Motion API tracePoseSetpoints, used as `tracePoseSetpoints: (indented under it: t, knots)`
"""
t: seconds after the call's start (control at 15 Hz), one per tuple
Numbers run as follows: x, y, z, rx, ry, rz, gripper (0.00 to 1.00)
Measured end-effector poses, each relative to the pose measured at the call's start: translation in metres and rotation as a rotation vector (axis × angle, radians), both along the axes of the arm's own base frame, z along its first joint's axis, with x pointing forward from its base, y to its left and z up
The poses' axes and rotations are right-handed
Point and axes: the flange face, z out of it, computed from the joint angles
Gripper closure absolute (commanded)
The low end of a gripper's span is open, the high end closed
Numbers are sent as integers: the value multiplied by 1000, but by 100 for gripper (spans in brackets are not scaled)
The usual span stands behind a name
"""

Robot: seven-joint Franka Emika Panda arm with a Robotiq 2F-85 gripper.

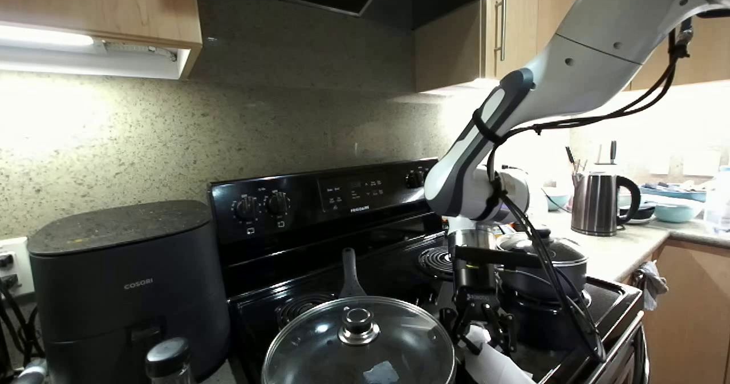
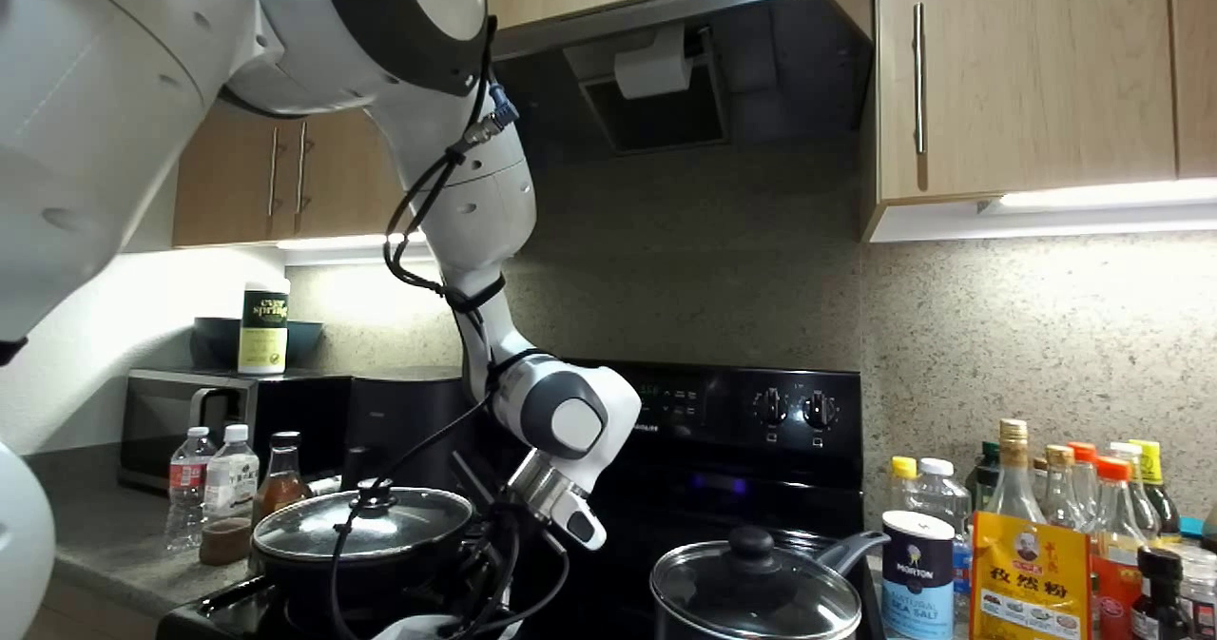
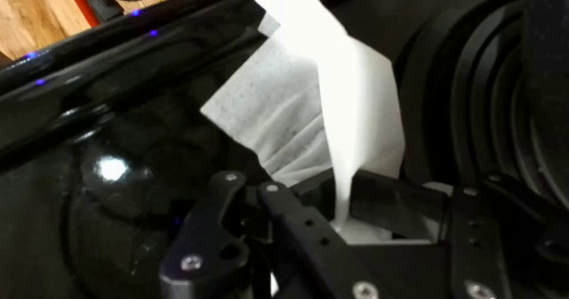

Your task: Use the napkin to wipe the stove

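I find the napkin point(image 3: 329, 99) pinched in the jaws, which are closed on it; in the wrist view its loose white sheet spreads toward twelve o'clock, with the jaws at six. It is over the black stove point(image 1: 382, 264); whether the free end touches the top, I can't tell. A burner point(image 3: 471, 108) shows its rings at three o'clock from it.

In an exterior view, counting from the napkin, a lidded pan point(image 1: 351, 358) sits near at nine o'clock and a lidded pot point(image 1: 524, 281) at one, while the white arm point(image 1: 593, 53) slants up from the jaws, also toward one. The stove's panel point(image 1: 302, 221) lies between ten and eleven. Beyond the pan, just past nine, stands a black appliance point(image 1: 137, 298) marked COSORI. Beyond the pot, at one, a steel kettle point(image 1: 596, 204) stands on the tabletop point(image 1: 639, 241), with a pale blue bowl point(image 1: 676, 211) at its three o'clock.

In an exterior view a salt can point(image 2: 917, 578) is at the pot's three o'clock, then a yellow packet point(image 2: 1032, 569), with bottles point(image 2: 1015, 488) crowding behind it.
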Motion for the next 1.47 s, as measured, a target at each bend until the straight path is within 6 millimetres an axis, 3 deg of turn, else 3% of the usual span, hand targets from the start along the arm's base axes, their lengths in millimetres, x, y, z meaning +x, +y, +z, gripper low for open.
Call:
tracePoseSetpoints:
  t: [0.4,0.6,0.93,1.2,1.47]
  knots:
    - [22,-31,7,-199,-83,-147,100]
    - [13,-43,5,-263,-23,-121,100]
    - [-21,-50,1,-268,151,-39,100]
    - [-30,-56,8,-387,144,-63,100]
    - [-40,-76,15,-544,117,-147,100]
